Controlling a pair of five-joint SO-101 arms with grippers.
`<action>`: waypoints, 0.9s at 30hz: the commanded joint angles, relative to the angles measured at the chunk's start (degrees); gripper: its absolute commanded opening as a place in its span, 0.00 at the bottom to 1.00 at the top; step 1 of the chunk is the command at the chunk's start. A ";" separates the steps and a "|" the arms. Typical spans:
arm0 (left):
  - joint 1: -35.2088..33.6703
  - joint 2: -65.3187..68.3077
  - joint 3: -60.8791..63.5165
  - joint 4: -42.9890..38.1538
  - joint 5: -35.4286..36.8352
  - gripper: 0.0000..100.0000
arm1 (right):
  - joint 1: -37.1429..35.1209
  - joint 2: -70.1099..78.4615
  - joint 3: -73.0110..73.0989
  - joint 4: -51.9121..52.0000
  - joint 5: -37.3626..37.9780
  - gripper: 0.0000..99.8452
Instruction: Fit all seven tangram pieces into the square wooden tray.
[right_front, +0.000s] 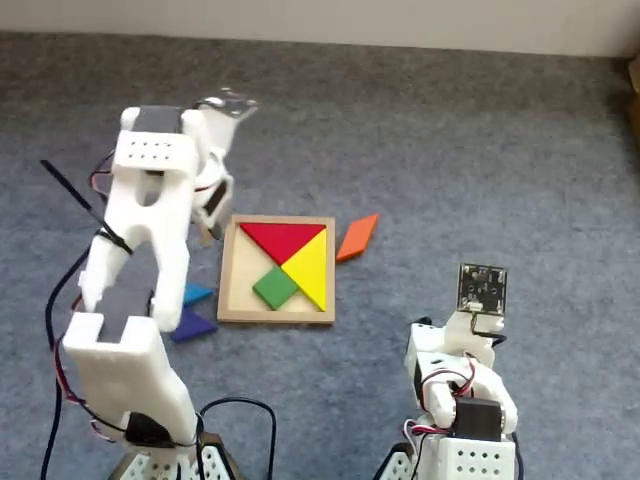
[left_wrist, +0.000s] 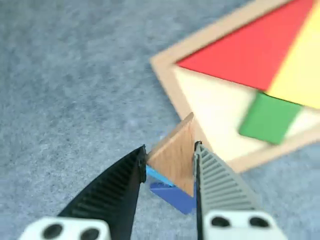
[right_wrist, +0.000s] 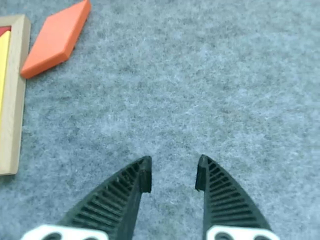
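**Left jaws clamped on a wood-coloured piece beside the tray; right jaws released over bare carpet**

The left gripper (left_wrist: 170, 152) has its jaws closed against the two sides of a wood-coloured piece (left_wrist: 175, 157), which is lifted and tilted rather than lying flat. Directly under it on the grey carpet (right_wrist: 225, 75) lie a light blue piece (left_wrist: 157, 176) and a dark blue piece (left_wrist: 172, 196), touching or overlapping each other. From above, both blue pieces sit just outside the tray's left side.

Just beyond the held piece is the square wooden tray (left_wrist: 165, 75). In it lie a red triangle (left_wrist: 255, 47) along the far edge, a yellow triangle (left_wrist: 300, 75) along the right edge, and a green square (left_wrist: 270, 117) near the middle of the near edge, its corner meeting the two triangles. The left part of the tray floor is bare wood.

The right gripper (right_wrist: 172, 172) has its jaws parted with nothing between them, above the carpet. It is well apart from the tray. An orange parallelogram (right_wrist: 55, 37) lies flat on the carpet just outside the tray's upper right corner.
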 joint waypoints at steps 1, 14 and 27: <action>6.99 -6.81 -2.07 4.31 -2.29 0.12 | 0.92 -0.04 8.22 -0.66 0.79 0.16; 22.46 -8.48 7.87 4.92 -14.86 0.12 | 0.92 -0.04 8.22 -0.66 0.79 0.16; 27.74 -7.87 21.76 -10.81 -21.45 0.13 | 0.92 -0.22 8.22 -0.66 0.79 0.16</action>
